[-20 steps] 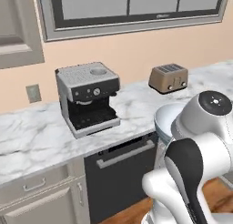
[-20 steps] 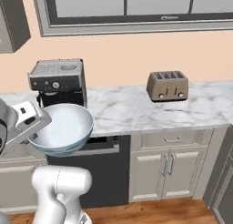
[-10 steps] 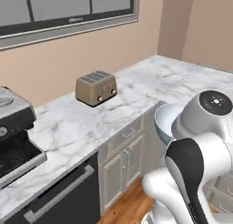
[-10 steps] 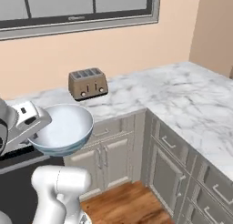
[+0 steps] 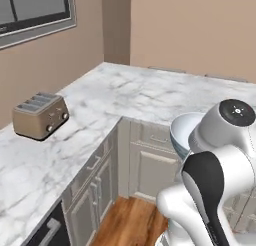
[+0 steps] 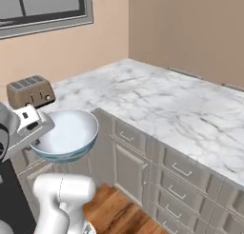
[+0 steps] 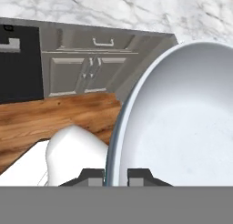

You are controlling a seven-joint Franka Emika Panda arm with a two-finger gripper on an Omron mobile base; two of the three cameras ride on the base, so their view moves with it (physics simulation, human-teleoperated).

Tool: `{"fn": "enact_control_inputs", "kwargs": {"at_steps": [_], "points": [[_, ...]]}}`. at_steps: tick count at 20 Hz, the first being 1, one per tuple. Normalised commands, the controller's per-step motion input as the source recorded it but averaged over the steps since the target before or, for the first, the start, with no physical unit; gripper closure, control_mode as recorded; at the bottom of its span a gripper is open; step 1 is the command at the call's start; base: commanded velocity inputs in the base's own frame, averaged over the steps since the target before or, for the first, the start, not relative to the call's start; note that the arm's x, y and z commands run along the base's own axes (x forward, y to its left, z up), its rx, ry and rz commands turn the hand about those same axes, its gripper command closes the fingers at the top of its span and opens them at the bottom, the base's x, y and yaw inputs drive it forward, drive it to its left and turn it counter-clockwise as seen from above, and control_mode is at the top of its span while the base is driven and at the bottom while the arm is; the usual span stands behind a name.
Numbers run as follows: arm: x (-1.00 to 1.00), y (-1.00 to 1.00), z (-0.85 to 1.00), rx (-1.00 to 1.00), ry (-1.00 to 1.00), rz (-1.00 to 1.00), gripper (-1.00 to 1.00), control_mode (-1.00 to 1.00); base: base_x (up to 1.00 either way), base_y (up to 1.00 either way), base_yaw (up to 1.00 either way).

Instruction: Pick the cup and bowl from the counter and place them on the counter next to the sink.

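Between gripper (image 7: 115,175) fingers, bowl (image 7: 182,123) rim

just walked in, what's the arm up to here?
The gripper is shut on the rim of the bowl, holding it in the air in front of the cabinets, above the wood floor. The bowl looks empty. The marble counter wraps a corner ahead, with a toaster on its left stretch. The bowl has not been set down yet.
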Motion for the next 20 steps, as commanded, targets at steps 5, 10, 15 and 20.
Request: {"fn": "enact_control_inputs", "kwargs": {"at_steps": [5, 10, 15, 20], "points": [[0.00, 0.00, 0.00, 0.00, 0.00, 0.00, 1.00, 1.00, 0.00, 0.00, -0.53], [0.00, 0.00, 0.00, 0.00, 0.00, 0.00, 1.00, 1.00, 0.00, 0.00, -0.55], [0.00, 0.00, 0.00, 0.00, 0.00, 0.00, 1.00, 1.00, -0.10, 0.00, -0.53], [0.00, 0.00, 0.00, 0.00, 0.00, 0.00, 1.00, 1.00, -0.09, 0.00, -0.53]]}}
